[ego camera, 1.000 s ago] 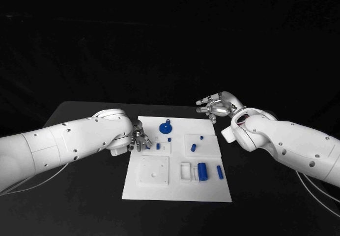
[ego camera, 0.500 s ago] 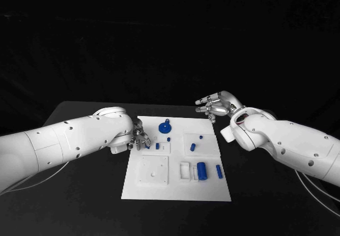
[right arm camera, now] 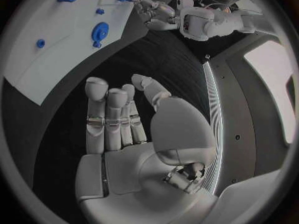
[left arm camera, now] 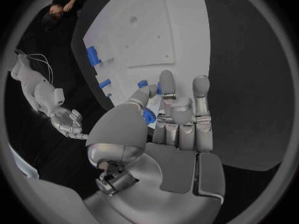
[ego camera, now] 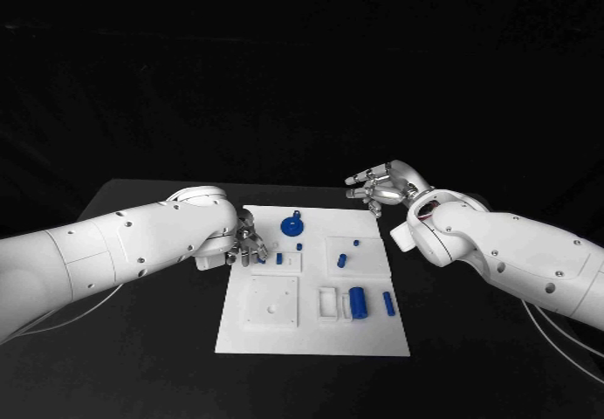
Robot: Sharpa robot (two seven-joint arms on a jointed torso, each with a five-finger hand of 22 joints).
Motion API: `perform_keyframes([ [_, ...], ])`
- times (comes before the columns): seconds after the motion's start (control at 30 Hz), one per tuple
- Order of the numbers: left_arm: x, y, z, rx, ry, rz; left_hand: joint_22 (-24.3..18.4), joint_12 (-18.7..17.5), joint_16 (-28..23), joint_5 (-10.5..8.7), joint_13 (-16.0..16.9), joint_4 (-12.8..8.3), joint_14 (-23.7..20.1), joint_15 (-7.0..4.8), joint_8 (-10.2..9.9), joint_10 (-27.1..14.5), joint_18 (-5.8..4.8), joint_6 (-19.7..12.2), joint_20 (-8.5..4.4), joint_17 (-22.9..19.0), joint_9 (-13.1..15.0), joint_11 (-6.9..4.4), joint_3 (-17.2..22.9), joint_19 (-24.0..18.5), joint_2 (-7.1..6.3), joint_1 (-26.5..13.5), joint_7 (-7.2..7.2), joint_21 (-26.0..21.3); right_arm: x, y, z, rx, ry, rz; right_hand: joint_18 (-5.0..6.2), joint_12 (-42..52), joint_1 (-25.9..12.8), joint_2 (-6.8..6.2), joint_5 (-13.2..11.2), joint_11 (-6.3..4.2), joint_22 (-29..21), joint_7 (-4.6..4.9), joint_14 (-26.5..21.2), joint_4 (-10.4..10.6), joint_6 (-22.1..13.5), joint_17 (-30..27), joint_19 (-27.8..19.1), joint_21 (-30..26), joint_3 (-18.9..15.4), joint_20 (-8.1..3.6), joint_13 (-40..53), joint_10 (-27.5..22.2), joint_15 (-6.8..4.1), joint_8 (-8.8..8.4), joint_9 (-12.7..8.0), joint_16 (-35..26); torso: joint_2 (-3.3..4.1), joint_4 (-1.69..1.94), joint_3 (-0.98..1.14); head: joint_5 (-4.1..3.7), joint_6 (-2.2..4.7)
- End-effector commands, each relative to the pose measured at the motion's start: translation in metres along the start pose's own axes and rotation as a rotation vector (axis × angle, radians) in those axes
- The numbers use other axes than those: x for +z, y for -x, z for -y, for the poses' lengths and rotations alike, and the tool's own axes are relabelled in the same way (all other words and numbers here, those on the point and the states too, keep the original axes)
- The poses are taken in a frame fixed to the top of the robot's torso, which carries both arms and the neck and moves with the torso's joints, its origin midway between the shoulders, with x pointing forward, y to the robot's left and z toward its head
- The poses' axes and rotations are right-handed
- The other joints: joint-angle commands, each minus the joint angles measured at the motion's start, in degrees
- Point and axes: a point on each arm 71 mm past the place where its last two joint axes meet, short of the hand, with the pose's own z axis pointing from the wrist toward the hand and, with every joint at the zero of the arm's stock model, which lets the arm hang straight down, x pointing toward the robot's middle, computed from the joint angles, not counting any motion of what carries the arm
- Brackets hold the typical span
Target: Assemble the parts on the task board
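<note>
I count one board (ego camera: 315, 336) on one surface (ego camera: 151, 367), and two hands, left (ego camera: 245, 249) and right (ego camera: 381, 188). Blue parts: eight that I can make out, one a round disc (ego camera: 292, 229), one held by the left hand.

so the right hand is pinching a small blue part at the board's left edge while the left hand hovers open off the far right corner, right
Not quite: the hands are swapped. In the head view the left hand pinches the small blue part at the task board's left edge, and the left wrist view shows blue between its fingers. The right hand hovers open, holding nothing, off the far right corner.
</note>
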Motion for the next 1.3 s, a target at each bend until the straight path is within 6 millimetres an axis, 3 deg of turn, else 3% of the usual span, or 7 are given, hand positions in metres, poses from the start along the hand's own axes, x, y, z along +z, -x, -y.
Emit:
perform_keyframes([
  [0.03, 0.0020, -0.0103, 0.0044, 0.026, -0.010, -0.048, 1.15, 0.46, -0.12, 0.07, 0.15, -5.43, -0.02, -0.23, -0.04, 1.30, 0.03, 6.03, -0.03, -0.11, 0.09, -1.89, 5.30, -0.12, 0.50, -0.43, -4.18, 0.39, 0.0000, -0.0015, -0.0011, -0.001, 0.008, -0.010, 0.60, -0.13, -0.15, 0.10, -0.04, -0.11, 3.28, 0.06, 0.18, -0.01, 0.49, 0.07, 1.71, 0.05, 0.39, -0.38, 0.07, 0.39, -0.39, -0.22, -0.07, -0.06, -0.02, 0.01, 0.00, -0.04, 0.00],
  [0.23, 0.0019, -0.0098, 0.0060, 0.017, -0.017, -0.037, 1.09, 0.97, -0.13, -0.59, 0.40, -5.69, 0.07, -0.26, -0.05, 1.30, -0.03, 6.22, -0.05, -0.41, 0.44, -1.89, 5.28, 0.03, 0.94, -1.13, -4.28, 0.27, 0.0001, -0.0016, -0.0010, -0.001, 0.008, -0.010, 0.60, -0.13, -0.15, 0.10, -0.04, -0.11, 3.28, 0.06, 0.18, -0.01, 0.49, 0.07, 1.71, 0.05, 0.39, -0.38, 0.07, 0.39, -0.39, -0.22, -0.07, -0.06, 0.00, -0.04, 0.00, -0.06, 0.00],
  [0.83, 0.0021, -0.0085, 0.0062, 0.004, -0.028, -0.029, 1.22, 2.50, 0.94, 2.47, 0.90, -6.68, 0.23, -0.56, -0.06, 1.30, -0.20, 6.92, -0.39, 0.37, 1.77, -2.43, 7.24, -0.09, 0.14, -1.86, -4.54, 1.07, 0.0002, -0.0023, -0.0008, 0.000, 0.008, -0.011, 0.59, -0.14, -0.10, 0.11, -0.05, -0.10, 3.30, 0.07, 0.19, -0.05, 0.50, 0.08, 1.71, 0.12, 0.48, -0.38, 0.06, 0.39, -0.39, -0.23, -0.07, -0.06, 0.01, 0.01, -0.06, -0.13, 0.05],
  [0.87, 0.0022, -0.0085, 0.0060, 0.004, -0.028, -0.031, 1.24, 2.55, 1.11, -1.85, 0.89, -6.88, 0.24, -0.67, -0.10, 1.35, -0.18, 6.85, -0.50, 0.57, 1.83, -2.52, 9.19, -0.21, -0.28, -1.23, -4.52, 1.24, 0.0003, -0.0023, -0.0008, 0.000, 0.008, -0.011, 0.59, -0.14, -0.10, 0.11, -0.05, -0.10, 3.30, 0.07, 0.19, -0.05, 0.50, 0.08, 1.71, 0.12, 0.48, -0.38, 0.06, 0.39, -0.39, -0.23, -0.07, -0.06, 0.01, 0.00, -0.06, -0.11, 0.04],
  [0.9, 0.0023, -0.0083, 0.0057, 0.004, -0.027, -0.032, 1.25, 3.18, 1.03, -5.58, 1.16, -6.65, 0.21, -0.64, -0.09, 1.16, -0.19, 7.00, -0.48, 0.32, 1.89, -2.56, 14.68, -0.31, -1.99, -2.41, -4.47, 1.55, 0.0003, -0.0024, -0.0008, 0.000, 0.008, -0.011, 0.59, -0.14, -0.10, 0.11, -0.05, -0.10, 3.30, 0.07, 0.19, -0.05, 0.50, 0.08, 1.71, 0.12, 0.48, -0.38, 0.06, 0.39, -0.39, -0.23, -0.07, -0.06, 0.01, -0.01, -0.07, -0.12, 0.01],
  [0.97, 0.0026, -0.0082, 0.0054, 0.003, -0.026, -0.035, 1.22, 3.47, 1.10, -6.08, 1.30, -6.49, 0.23, -0.69, 0.02, 1.27, -0.13, 7.40, -0.56, 0.10, 2.45, -2.59, 17.30, -0.38, -2.86, -3.38, -4.62, 1.98, 0.0003, -0.0024, -0.0008, 0.000, 0.008, -0.012, 0.59, -0.14, -0.10, 0.11, -0.05, -0.10, 3.30, 0.07, 0.19, -0.05, 0.50, 0.08, 1.71, 0.12, 0.48, -0.38, 0.06, 0.39, -0.39, -0.23, -0.07, -0.06, 0.02, -0.01, -0.08, -0.12, -0.01],
  [1.3, 0.0026, -0.0091, 0.0043, 0.002, -0.022, -0.059, 1.21, 3.77, 1.45, -5.74, 1.41, -6.51, 0.25, -0.72, 0.00, 1.30, -0.10, 7.41, -0.58, 0.33, 3.14, -2.63, 17.68, -0.51, -3.08, -3.52, -4.67, 2.41, 0.0003, -0.0025, -0.0008, 0.000, 0.008, -0.012, 0.61, -0.15, -0.04, 0.12, -0.06, -0.11, 3.29, 0.07, 0.20, -0.11, 0.50, 0.12, 1.69, 0.06, 0.69, -0.38, 0.07, 0.39, -0.39, -0.23, -0.07, -0.03, -0.01, 0.05, -0.06, -0.15, -0.19],
])
